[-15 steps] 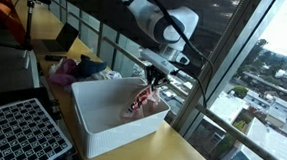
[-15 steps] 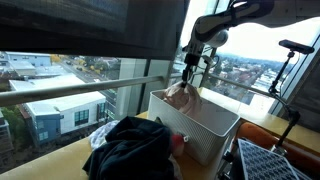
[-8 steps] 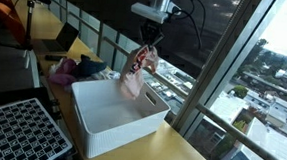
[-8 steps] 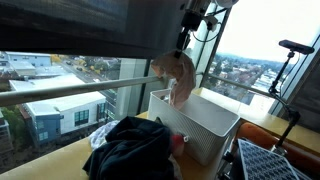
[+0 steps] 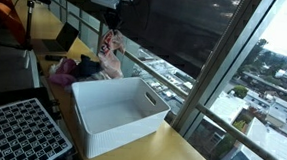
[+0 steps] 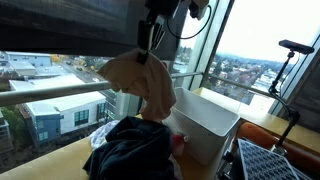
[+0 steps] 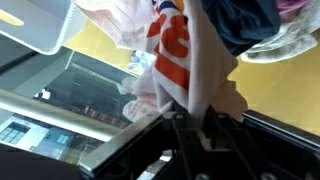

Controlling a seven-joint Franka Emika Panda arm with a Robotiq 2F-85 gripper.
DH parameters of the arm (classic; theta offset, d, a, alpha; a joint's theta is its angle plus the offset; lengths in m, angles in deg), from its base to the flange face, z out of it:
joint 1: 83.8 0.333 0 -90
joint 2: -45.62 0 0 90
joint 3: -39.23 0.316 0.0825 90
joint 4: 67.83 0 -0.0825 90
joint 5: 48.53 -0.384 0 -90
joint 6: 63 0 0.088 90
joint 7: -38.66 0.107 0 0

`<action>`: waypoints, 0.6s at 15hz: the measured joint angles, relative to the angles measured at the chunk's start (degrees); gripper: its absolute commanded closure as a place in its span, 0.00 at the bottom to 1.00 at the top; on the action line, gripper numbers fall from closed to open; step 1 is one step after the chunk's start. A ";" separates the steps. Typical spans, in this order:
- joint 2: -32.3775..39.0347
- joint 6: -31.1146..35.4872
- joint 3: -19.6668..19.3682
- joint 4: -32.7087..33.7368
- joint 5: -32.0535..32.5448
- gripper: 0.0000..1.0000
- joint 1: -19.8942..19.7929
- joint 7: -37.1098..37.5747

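A yellow wooden worktop [image 5: 184, 153] by the window carries a white rectangular plastic bin [image 5: 120, 129] and, just beside it, a heap of dark clothes [image 6: 130, 150]. Above the heap, clear of the bin, hangs a pale pink-and-orange cloth [image 6: 140, 82], its top pinched in the claw [image 6: 148, 45].

we see a white bin [image 5: 120, 131] standing open on the wooden table [image 5: 169, 152], its inside bare in an exterior view. just beside it lies a heap of dark clothes [image 6: 130, 150], with a pink piece [image 5: 62, 73] at its edge. a black grid tray [image 5: 15, 132] sits near the bin on the other side. behind the table runs a window rail [image 6: 50, 92], with city buildings [image 6: 45, 120] below. a tripod [image 6: 291, 70] stands by the glass.
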 measured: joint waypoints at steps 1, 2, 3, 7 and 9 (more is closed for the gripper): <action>0.09 0.35 0.63 -0.90 1.25 0.95 2.31 2.45; 0.16 0.76 1.20 -1.83 2.37 0.95 4.50 4.70; 0.21 1.08 1.67 -2.64 3.38 0.95 6.47 6.71; 0.30 1.49 2.44 -5.72 6.40 0.56 11.26 12.10; 0.29 2.39 2.37 -8.03 7.13 0.49 11.28 13.17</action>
